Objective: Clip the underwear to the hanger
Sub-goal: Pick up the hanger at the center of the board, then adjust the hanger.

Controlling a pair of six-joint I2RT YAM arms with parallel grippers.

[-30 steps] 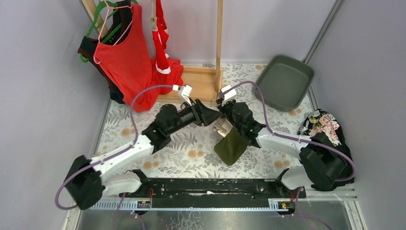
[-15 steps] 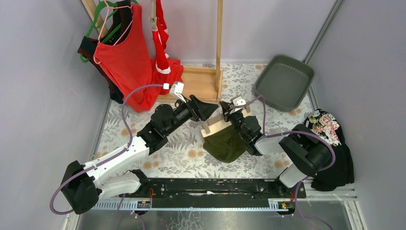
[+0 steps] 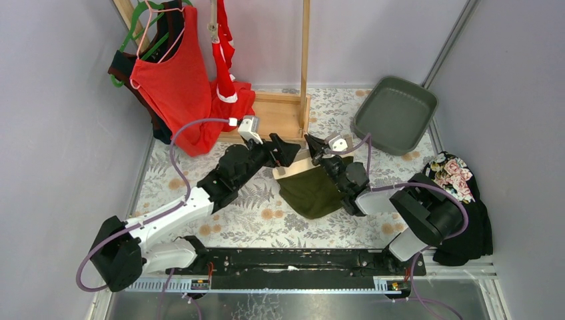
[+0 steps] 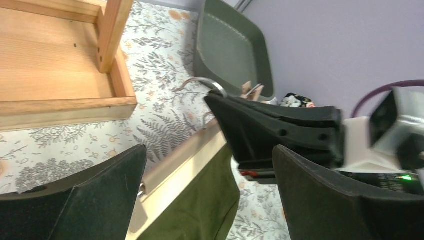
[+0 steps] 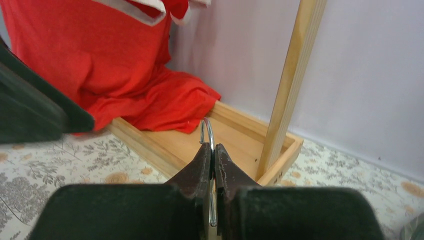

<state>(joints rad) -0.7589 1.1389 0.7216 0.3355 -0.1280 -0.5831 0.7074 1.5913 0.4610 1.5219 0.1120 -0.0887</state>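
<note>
The dark olive underwear (image 3: 308, 193) hangs with its cream waistband along the wooden bar of the hanger (image 3: 292, 171), over the middle of the table. My right gripper (image 3: 312, 142) is shut on the hanger's metal hook (image 5: 207, 131), its jaws pinched on the wire (image 5: 213, 152). Just left of the bar, my left gripper (image 3: 288, 152) stands open. In its wrist view (image 4: 207, 170) the hanger bar (image 4: 180, 162) and the olive underwear (image 4: 205, 205) lie between the wide jaws, touching neither. The red underwear (image 3: 224, 40) hangs on the rack at the back.
A large red tank top (image 3: 174, 77) hangs at the back left over the wooden rack base (image 3: 283, 113), beside its upright post (image 3: 305, 53). A grey tray (image 3: 394, 113) lies at the back right. A black floral cloth (image 3: 450, 173) sits by the right arm's base.
My left gripper has opened wide and drawn slightly back left. The hanger with the olive underwear has turned and risen slightly, held by the right gripper.
</note>
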